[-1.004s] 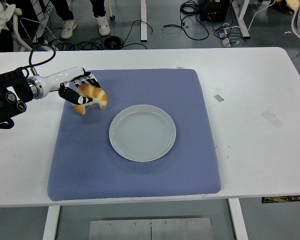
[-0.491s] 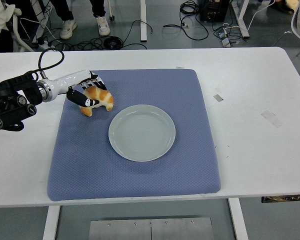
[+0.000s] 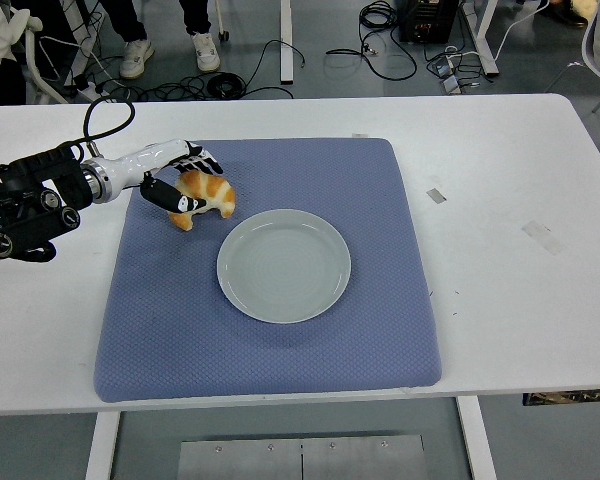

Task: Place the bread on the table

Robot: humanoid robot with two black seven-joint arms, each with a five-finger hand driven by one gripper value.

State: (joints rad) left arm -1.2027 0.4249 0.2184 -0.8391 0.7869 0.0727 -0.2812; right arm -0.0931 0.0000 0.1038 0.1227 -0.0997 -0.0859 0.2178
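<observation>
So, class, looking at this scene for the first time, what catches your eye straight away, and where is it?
The golden bread stands out first, gripped in the robot's left hand over the far-left part of the blue mat. Next comes the empty pale plate, sitting at the mat's middle, just right of the bread.

You had a single head view, set high on the robot's side of the white table (image 3: 500, 200) and facing forward and down across it. It stood far enough back to take in the table from near edge to far edge, plus the floor beyond.
</observation>
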